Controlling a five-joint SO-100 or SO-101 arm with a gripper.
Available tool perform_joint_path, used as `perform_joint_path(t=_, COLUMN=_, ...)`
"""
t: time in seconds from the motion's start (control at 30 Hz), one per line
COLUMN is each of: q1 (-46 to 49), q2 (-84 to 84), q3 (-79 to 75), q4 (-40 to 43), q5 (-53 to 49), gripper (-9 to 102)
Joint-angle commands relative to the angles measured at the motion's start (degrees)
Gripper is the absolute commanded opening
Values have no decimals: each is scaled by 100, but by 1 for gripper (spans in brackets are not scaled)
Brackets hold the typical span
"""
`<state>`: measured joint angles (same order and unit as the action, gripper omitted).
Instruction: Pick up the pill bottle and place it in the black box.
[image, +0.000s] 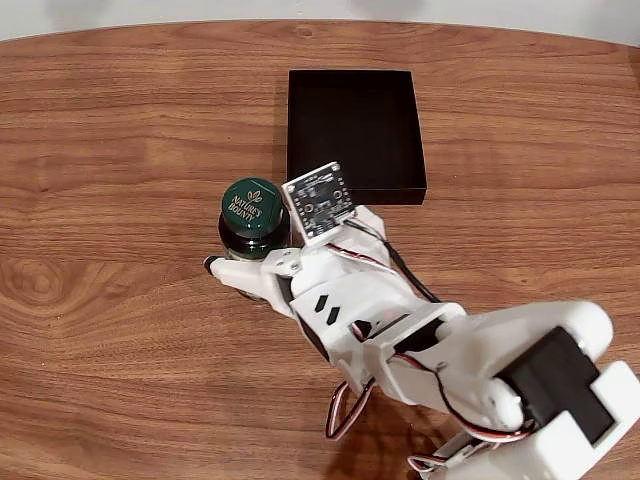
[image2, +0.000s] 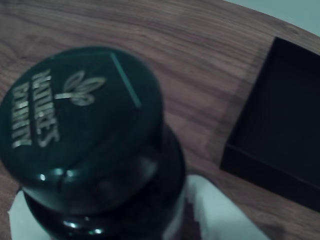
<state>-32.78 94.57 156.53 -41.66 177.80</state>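
Note:
The pill bottle (image: 252, 212) is dark green, and its cap reads "Nature's Bounty" with a leaf logo. It stands upright left of the table's middle in the fixed view. My gripper (image: 250, 252) is closing on the pill bottle, one white finger (image: 228, 274) on its near side and the other hidden under the camera board. In the wrist view the pill bottle (image2: 85, 130) looms close, with white fingers (image2: 220, 215) on both sides of its body. The black box (image: 355, 194) lies just behind and to the right, holding nothing. Its near wall (image2: 265, 175) shows at the right of the wrist view.
The wooden table (image: 120, 350) stretches bare to the left and front. My white arm (image: 470, 360) comes in from the lower right, with a black motor (image: 555, 385) and loose cables (image: 345, 410). The table's far edge (image: 150, 28) meets a pale wall.

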Motion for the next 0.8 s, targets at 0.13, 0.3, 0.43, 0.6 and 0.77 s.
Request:
perform_joint_path(t=0.13, q1=-202, q2=-44, q3=-360, q4=-378, q5=-53, gripper=25)
perform_joint_path(t=0.3, q1=-299, q2=167, q3=-193, q4=-396, q5=-70, gripper=22)
perform_joint_path(t=0.43, q1=-316, q2=475, q3=-44, q4=-352, q5=-62, gripper=22)
perform_joint_path(t=0.6, q1=-220, q2=1037, q3=97, q4=26, q5=0, gripper=22)
perform_joint_path(t=0.77, q1=26, q2=1652, q3=62, q4=580, q5=0, gripper=22)
